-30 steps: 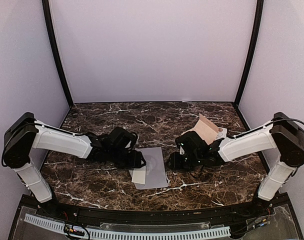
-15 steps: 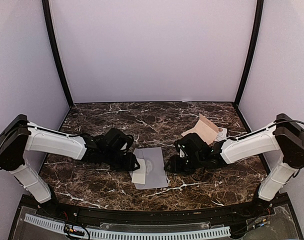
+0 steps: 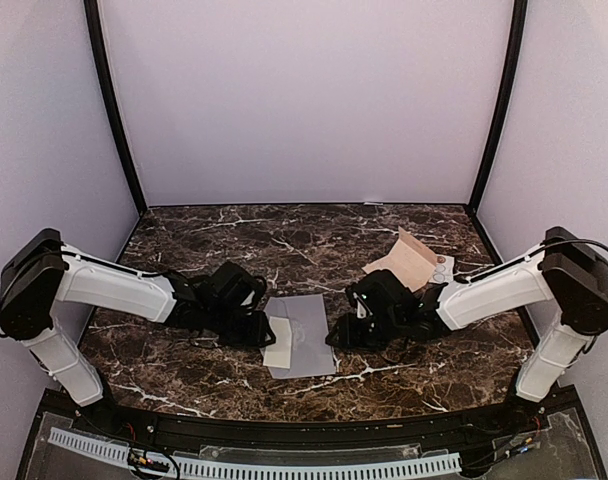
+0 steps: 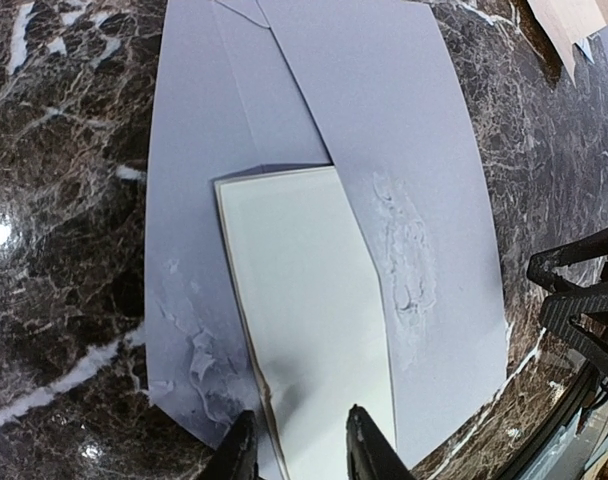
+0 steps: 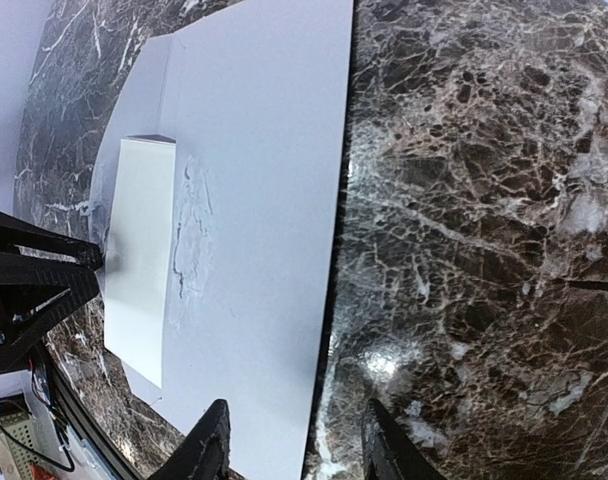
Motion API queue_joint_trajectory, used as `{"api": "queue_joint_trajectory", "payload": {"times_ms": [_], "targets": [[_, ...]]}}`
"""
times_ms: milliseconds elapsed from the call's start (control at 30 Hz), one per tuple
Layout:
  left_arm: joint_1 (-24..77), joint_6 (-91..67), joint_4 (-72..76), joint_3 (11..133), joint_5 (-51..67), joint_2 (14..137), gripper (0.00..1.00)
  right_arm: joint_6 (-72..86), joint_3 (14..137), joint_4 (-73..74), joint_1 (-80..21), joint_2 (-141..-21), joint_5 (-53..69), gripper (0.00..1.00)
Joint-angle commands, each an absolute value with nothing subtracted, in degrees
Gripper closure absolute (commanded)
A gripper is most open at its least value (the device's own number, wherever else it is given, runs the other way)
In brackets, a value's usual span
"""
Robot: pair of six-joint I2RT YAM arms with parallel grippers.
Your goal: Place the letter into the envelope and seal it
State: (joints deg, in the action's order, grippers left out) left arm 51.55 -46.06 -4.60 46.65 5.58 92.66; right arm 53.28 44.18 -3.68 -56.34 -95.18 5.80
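The grey-lavender envelope (image 3: 312, 335) lies flat at the table's middle. It also shows in the left wrist view (image 4: 384, 130) and the right wrist view (image 5: 264, 180). The white letter (image 3: 278, 347) lies on its left part, one side tucked under the envelope's flap (image 4: 304, 300) (image 5: 139, 250). My left gripper (image 3: 267, 328) is open and low at the letter's left end, its fingers astride the letter's edge (image 4: 302, 455). My right gripper (image 3: 336, 335) is open and low, its fingers astride the envelope's right edge (image 5: 296, 445).
A tan paper (image 3: 409, 258) and a small white sticker sheet with circles (image 3: 442, 267) lie at the back right. Black frame posts stand at the back corners. The dark marble table (image 3: 184, 380) ends at a black front rail.
My right gripper has moved slightly nearer, at the envelope's right edge. My left gripper has shifted slightly left and nearer. The envelope and letter have not moved.
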Motion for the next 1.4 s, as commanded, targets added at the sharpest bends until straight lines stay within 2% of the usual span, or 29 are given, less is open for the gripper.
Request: {"api": "queue_joint_trajectory", "payload": {"times_ms": [0,700,1367], "targets": [[51.77,-46.07,-4.23,45.63,6.22,93.54,0.70,53.88,43.87,-5.51,-56.95,-96.36,6.22,0.60],[51.77,-47.10,-3.05,44.98,7.49,95.84,0.83,54.66,44.34,-7.53,-57.47,-99.55,7.65,0.74],[52.24,-48.28,-0.19,44.30,10.25,96.62,0.89,55.03,45.25,-7.14,-58.41,-100.74,7.52,0.78]]}}
